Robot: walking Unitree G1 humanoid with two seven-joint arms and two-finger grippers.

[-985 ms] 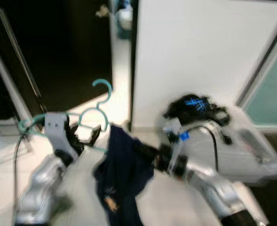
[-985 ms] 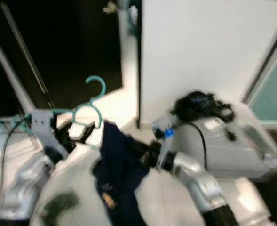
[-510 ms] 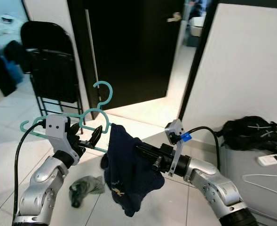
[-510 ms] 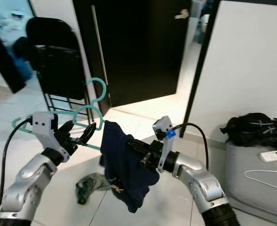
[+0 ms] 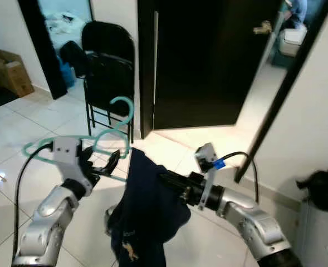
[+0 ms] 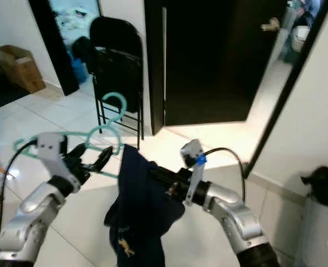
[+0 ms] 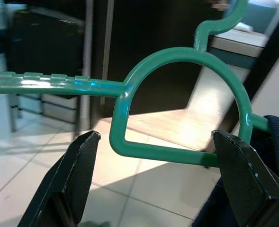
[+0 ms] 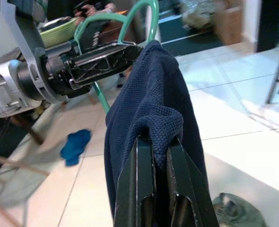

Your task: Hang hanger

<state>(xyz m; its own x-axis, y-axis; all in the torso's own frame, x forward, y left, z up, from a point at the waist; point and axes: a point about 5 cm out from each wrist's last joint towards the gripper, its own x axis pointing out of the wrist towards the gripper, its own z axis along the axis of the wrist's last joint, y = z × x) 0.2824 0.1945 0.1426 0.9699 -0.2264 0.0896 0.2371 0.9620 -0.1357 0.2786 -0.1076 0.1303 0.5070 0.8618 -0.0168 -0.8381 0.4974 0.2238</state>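
Nearest to you: your right gripper (image 8: 160,151), fingers pinched together on a fold of the dark blue garment (image 5: 144,214). The cloth drapes over one end of the green hanger (image 5: 105,139) and hangs down in a long bunch toward the white tile floor (image 5: 19,133).

Just beside it, your left gripper (image 5: 99,167) is at the middle of the hanger. In the left wrist view the two fingers (image 7: 70,177) stand apart, one on either side of the hanger's looped neck, and the lower bar runs between them. Whether they bear on the plastic, you cannot tell from here. The hanger sits roughly level, hook (image 5: 123,108) pointing up, free of any rail.

Further out: a black folding chair (image 5: 109,72) stands against the wall. Beside it is a dark door (image 5: 208,61) with a brass handle, and a lit strip of floor past its edge. A cardboard box (image 5: 10,72) sits well off to your left, by another doorway.

Progress, as a judgement: the garment is on the hanger, loosely and one-sided, so dressing looks only part done. The hanging itself is all still ahead. No rail or hook to receive the hanger can be made out, so you likely have to find one first, carry the hanger there, and set the hook over it.
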